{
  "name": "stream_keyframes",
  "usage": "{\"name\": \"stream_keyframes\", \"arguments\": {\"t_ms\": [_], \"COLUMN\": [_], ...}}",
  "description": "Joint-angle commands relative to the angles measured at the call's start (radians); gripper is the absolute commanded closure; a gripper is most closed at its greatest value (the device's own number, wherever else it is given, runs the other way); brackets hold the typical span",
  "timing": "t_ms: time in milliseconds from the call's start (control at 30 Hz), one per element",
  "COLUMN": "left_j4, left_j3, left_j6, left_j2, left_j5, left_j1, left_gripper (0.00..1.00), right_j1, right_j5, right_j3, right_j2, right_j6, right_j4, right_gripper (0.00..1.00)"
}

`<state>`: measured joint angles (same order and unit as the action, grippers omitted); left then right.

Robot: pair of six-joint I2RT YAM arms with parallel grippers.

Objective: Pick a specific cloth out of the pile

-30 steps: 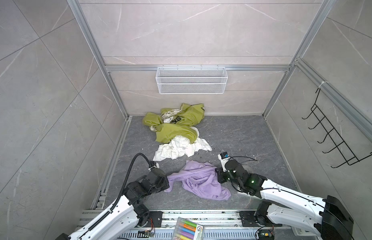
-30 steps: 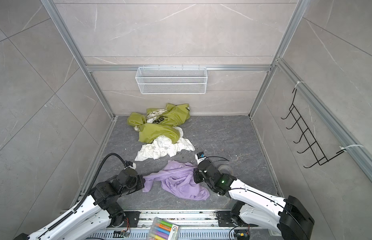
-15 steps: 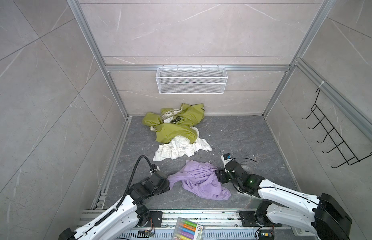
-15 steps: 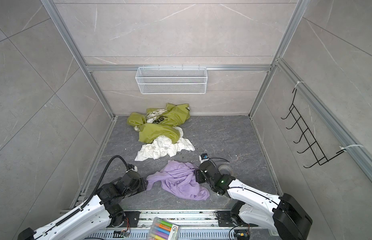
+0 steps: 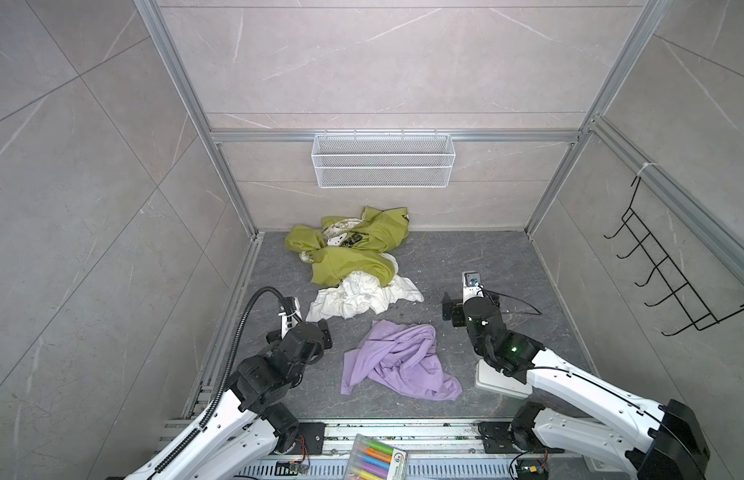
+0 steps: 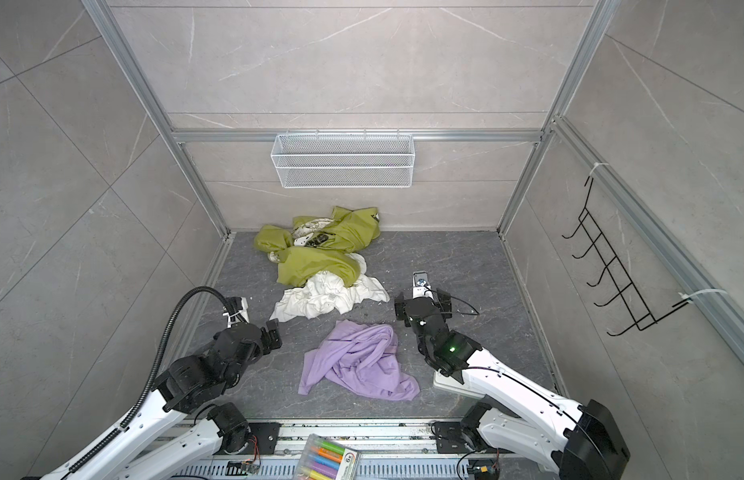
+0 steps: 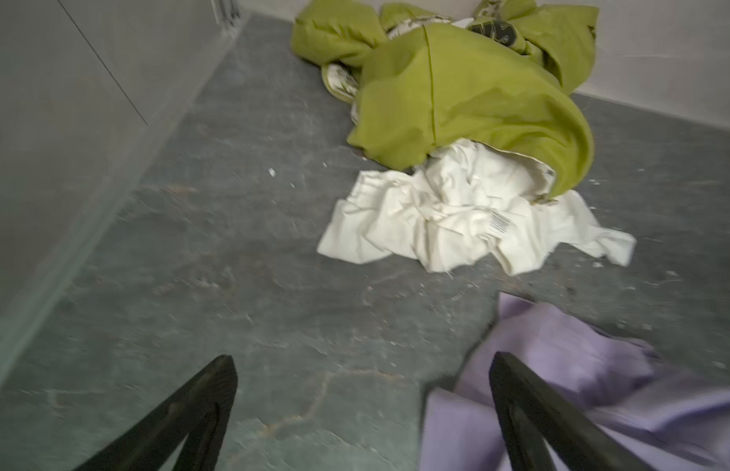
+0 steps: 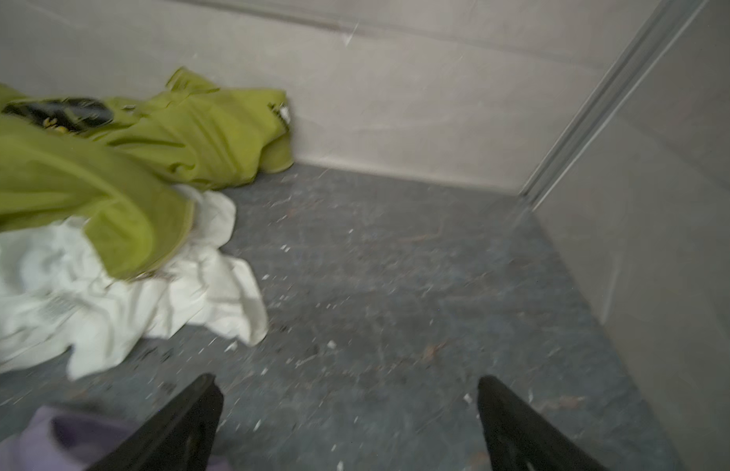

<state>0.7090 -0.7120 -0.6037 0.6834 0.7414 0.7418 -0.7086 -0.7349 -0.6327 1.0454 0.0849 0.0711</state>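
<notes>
My left fingers (image 7: 200, 407) and right fingers (image 8: 188, 424) both stand wide open and empty, the plain lavender soft cloth (image 5: 403, 365) lying between them, just clear of the olive-green-and-white garment pile (image 5: 349, 266) beyond, so I judge extraction done; next, retreat without snagging fabric.

The floor (image 5: 465, 257) of my work cell was a dark grey, stone-patterned sheet, dusted with small white specks (image 7: 271, 172). Three garments lay on it. The lavender cloth (image 5: 397, 361) lay crumpled by itself nearest the front edge, apart from the pile (image 6: 316, 270). The white garment (image 5: 362, 297) was spread just beyond it, with a narrow strip of bare floor between them. The olive-green garment (image 5: 349, 257) overlapped the white one's far side and ran back to the rear wall (image 5: 465, 208).
</notes>
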Motion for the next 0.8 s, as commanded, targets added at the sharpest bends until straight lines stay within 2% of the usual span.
{"name": "stream_keyframes", "arguments": {"t_ms": [0, 100, 167, 200, 300, 367, 533, 633, 767], "left_j4": [-0.165, -0.363, -0.498, -0.587, -0.742, -0.825, -1.006, -1.113, -1.234], "left_j3": [0.044, 0.142, 0.213, 0.254, 0.292, 0.290, 0.302, 0.323, 0.328], "left_j6": [0.228, 0.367, 0.426, 0.479, 0.547, 0.571, 0.600, 0.585, 0.602], "left_j2": [0.014, -0.027, -0.028, -0.011, 0.124, 0.232, 0.388, 0.454, 0.532], "left_j5": [0.196, 0.104, 0.034, -0.037, -0.212, -0.298, -0.428, -0.503, -0.524], "left_j1": [-0.044, -0.157, -0.265, -0.343, -0.525, -0.604, -0.691, -0.737, -0.749], "left_gripper": [0.02, 0.04, 0.06, 0.07, 0.07, 0.07, 0.08, 0.10, 0.09], "right_j1": [0.038, 0.120, 0.178, 0.212, 0.268, 0.278, 0.335, 0.377, 0.414], "right_j5": [-0.115, -0.074, 0.018, 0.097, 0.149, 0.156, 0.253, 0.299, 0.317], "right_j3": [0.087, 0.144, 0.211, 0.241, 0.279, 0.342, 0.418, 0.417, 0.386], "right_j2": [0.029, 0.036, 0.020, 0.015, 0.087, 0.152, 0.255, 0.312, 0.412], "right_j6": [-0.201, -0.192, -0.181, -0.175, -0.175, -0.212, -0.234, -0.219, -0.201], "right_j4": [0.258, 0.335, 0.406, 0.420, 0.481, 0.640, 0.882, 0.961, 1.023], "right_gripper": [0.00, 0.00, 0.00, 0.00, 0.00, 0.00, 0.00, 0.00, 0.00]}}
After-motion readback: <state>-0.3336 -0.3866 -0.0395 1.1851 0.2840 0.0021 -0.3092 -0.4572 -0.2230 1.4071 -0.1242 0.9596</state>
